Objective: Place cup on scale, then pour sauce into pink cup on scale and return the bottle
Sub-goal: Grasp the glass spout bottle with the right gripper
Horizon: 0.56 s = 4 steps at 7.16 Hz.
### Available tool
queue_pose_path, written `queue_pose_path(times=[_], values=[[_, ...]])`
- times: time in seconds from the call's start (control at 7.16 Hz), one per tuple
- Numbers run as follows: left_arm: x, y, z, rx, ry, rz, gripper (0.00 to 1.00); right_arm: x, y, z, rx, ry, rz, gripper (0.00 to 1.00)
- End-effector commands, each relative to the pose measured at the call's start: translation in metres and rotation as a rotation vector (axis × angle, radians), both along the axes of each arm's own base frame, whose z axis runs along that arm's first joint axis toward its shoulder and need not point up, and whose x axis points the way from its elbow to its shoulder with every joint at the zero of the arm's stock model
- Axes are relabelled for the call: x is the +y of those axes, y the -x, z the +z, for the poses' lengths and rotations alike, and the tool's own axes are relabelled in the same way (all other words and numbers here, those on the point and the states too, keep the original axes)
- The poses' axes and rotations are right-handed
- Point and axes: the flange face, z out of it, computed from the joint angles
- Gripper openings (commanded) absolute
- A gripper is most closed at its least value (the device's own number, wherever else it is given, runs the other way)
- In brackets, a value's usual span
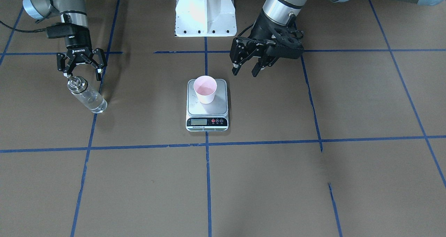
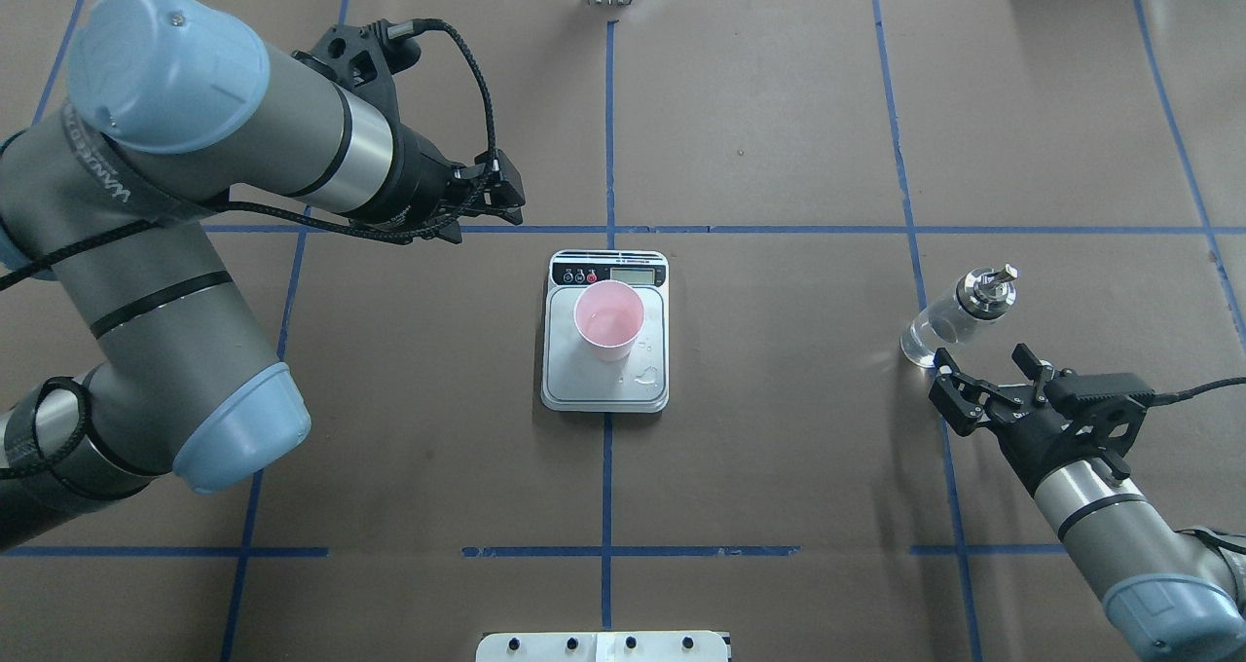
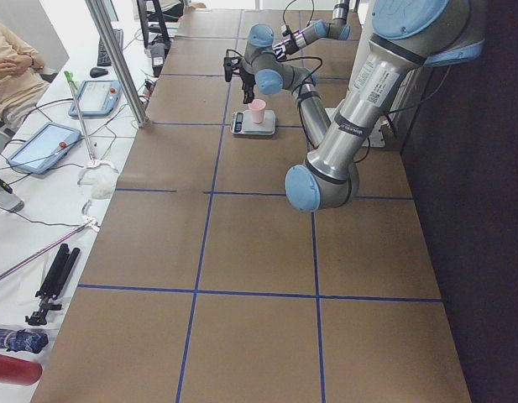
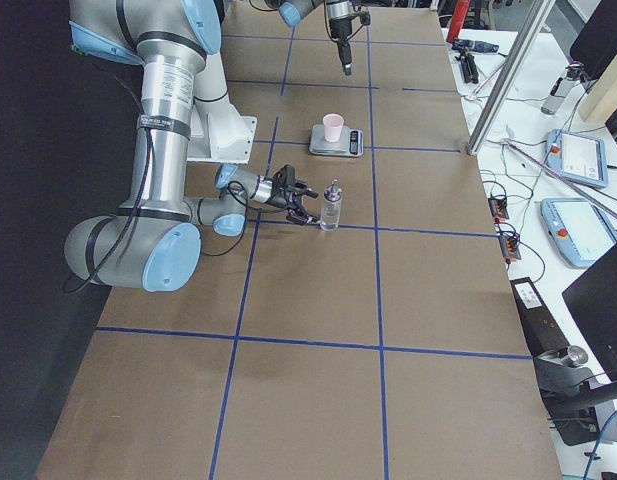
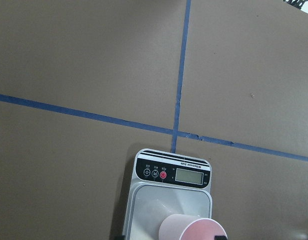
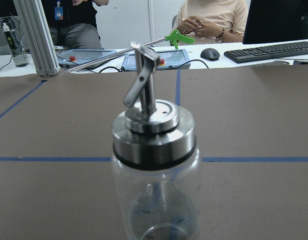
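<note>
Seemingly at the pouring step, reaching for the glass bottle (image 2: 949, 329); judged not yet picked up. Best to move the right gripper (image 2: 978, 370) straight in along its approach line, keeping both fingers wide of the glass to avoid tipping it. Found that gripper spread wide, holding nothing, just below the bottle at the right of the overhead frame. Noted the bottle upright on the table (image 2: 779, 496), well apart from the pink cup (image 2: 608, 319) sitting on the scale (image 2: 604, 389) at centre. Saw the left gripper (image 1: 246, 71) likewise spread and empty, hovering upper right of the scale in the front view.
</note>
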Motion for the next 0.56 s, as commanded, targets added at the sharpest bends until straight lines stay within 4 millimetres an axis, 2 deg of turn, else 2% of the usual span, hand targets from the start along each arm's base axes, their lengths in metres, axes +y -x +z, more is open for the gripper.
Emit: queue_pose_path(times=[0.0, 0.14, 0.42], values=[[0.0001, -0.0006, 0.0007, -0.002, 0.001, 0.001, 0.67, -0.0100, 0.0135, -0.0059, 0.040, 0.012, 0.027, 0.99], [-0.0007, 0.0001, 0.0008, -0.002, 0.001, -0.001, 0.67, -0.0166, 0.0189, -0.0112, 0.051, 0.015, 0.039, 0.99], [-0.0051, 0.0045, 0.0013, -0.004, 0.000, -0.012, 0.67, -0.0192, 0.0184, -0.0086, 0.058, 0.016, 0.046, 0.99]])
